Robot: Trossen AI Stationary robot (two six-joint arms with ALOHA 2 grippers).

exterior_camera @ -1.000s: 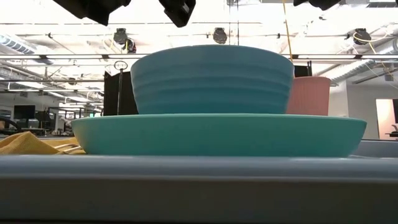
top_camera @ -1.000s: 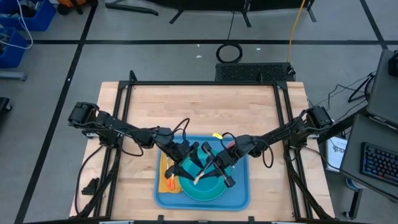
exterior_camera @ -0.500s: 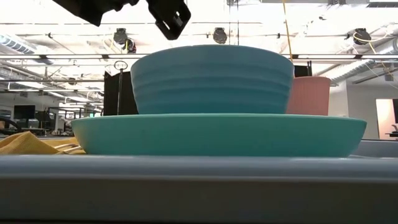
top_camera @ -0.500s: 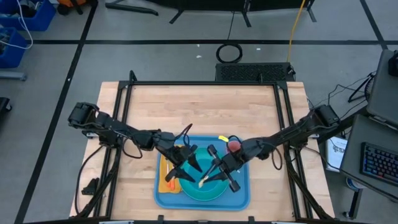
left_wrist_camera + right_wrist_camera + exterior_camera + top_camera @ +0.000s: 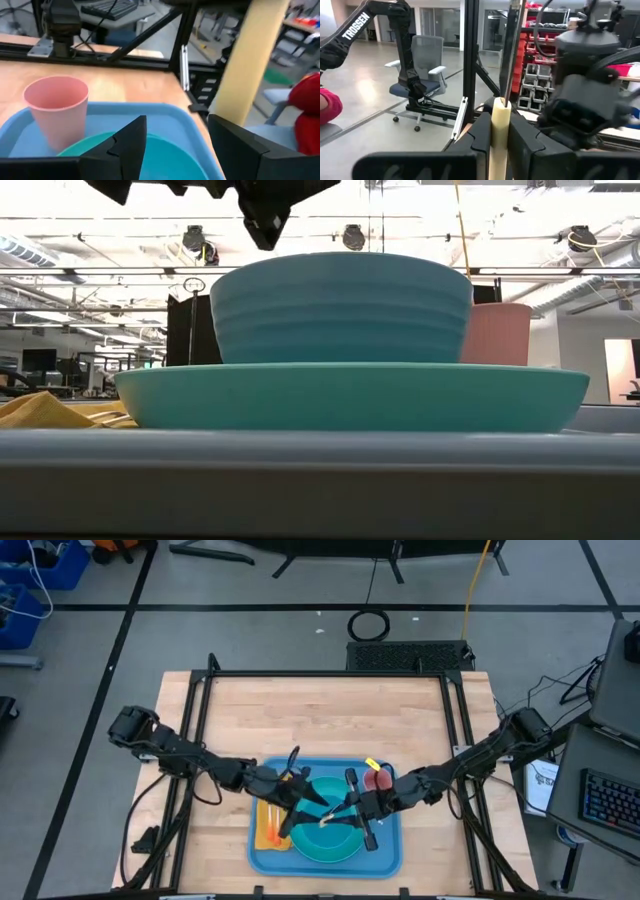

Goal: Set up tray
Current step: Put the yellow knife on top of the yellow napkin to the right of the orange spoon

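Tray [image 5: 385, 852] lies at the tabletop's [image 5: 330, 710] 6 o'clock edge, carrying a plate [image 5: 335, 848] with a bowl [image 5: 340, 310] on it, a pink cup [image 5: 378, 779] toward 1 o'clock and a yellow cloth [image 5: 268, 830] at 9 o'clock. Right pincer [image 5: 347, 819], over the plate, is clenched on a pale stick [image 5: 500, 135]. Left pincer [image 5: 300, 812] hangs released beside it, fingers [image 5: 125, 145] spread.

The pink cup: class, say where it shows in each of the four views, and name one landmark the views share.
High view: pink cup at the tray's far right corner.
Low view: behind the bowl, right.
Left wrist view: left, on the tray.
Right wrist view: not in it.
Shared landmark: the black grippers.
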